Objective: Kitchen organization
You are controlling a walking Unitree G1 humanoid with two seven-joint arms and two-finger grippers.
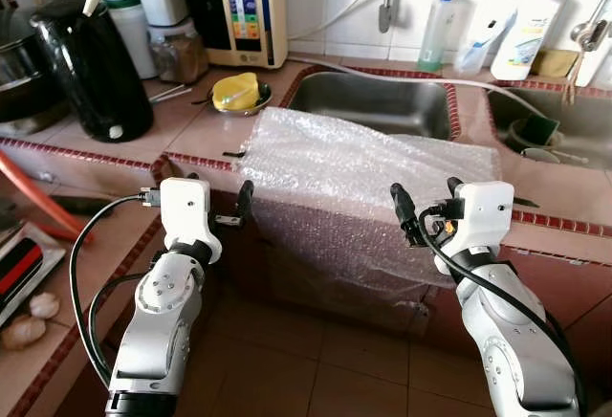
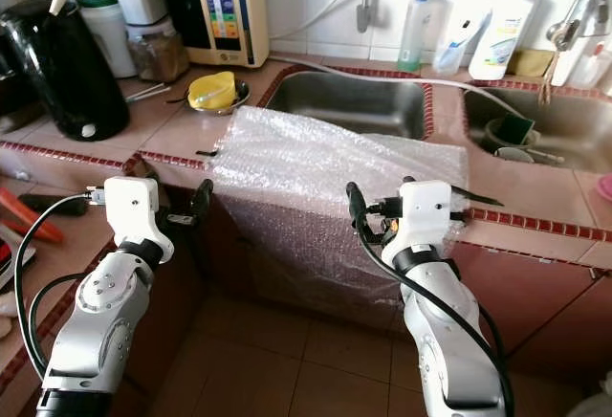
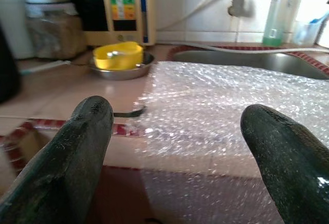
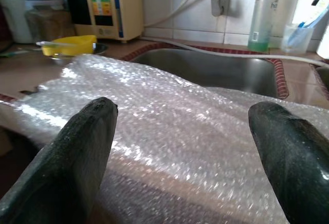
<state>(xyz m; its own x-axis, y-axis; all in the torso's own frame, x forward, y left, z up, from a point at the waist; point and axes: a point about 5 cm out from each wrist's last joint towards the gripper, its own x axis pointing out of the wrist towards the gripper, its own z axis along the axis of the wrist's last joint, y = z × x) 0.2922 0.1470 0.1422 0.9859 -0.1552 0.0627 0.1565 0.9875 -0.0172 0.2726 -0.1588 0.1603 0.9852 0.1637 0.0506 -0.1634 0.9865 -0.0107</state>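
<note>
A sheet of clear bubble wrap (image 1: 354,178) lies on the tiled counter (image 1: 124,135) in front of the steel sink (image 1: 373,101) and hangs down over the counter's front edge. My left gripper (image 1: 225,208) is open at the sheet's left edge, level with the counter lip; its wrist view shows the wrap (image 3: 221,111) just past its fingers (image 3: 77,152). My right gripper (image 1: 427,205) is open too, held close against the hanging right part of the wrap (image 4: 175,111). Neither holds anything.
A yellow bowl in a metal dish (image 1: 236,92) sits behind the wrap's left corner. A black kettle (image 1: 91,68) and a water purifier (image 1: 244,6) stand at the back left. Bottles (image 1: 435,30) line the wall, with a second sink (image 1: 545,125) at right. Brown floor tiles lie below.
</note>
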